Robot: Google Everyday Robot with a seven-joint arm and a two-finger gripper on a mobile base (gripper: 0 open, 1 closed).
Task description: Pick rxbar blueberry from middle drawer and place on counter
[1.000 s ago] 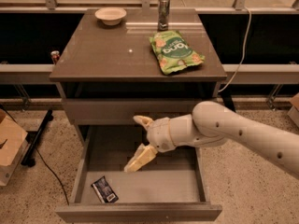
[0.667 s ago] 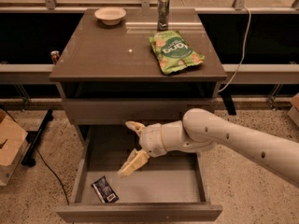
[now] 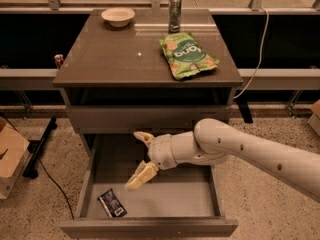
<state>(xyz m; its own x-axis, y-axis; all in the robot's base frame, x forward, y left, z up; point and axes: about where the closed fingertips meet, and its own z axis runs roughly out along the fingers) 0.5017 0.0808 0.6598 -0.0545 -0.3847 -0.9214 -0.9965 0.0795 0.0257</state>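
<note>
The rxbar blueberry (image 3: 112, 203) is a small dark wrapper with a white patch, lying flat at the front left of the open middle drawer (image 3: 150, 227). My gripper (image 3: 139, 160) is open, with one pale finger up near the drawer's back and the other pointing down over the drawer floor. It hangs above the drawer's left-middle, to the upper right of the bar and apart from it. The counter (image 3: 115, 54) is the glossy grey-brown top of the cabinet.
On the counter lie a green snack bag (image 3: 188, 55), a pale bowl (image 3: 118, 17) and a metal can (image 3: 174, 7). A small can (image 3: 59, 60) stands on the left ledge. A cardboard box (image 3: 10, 156) sits on the floor at the left.
My gripper and arm have moved left across the drawer, closer to the bar. The bar has not moved.
</note>
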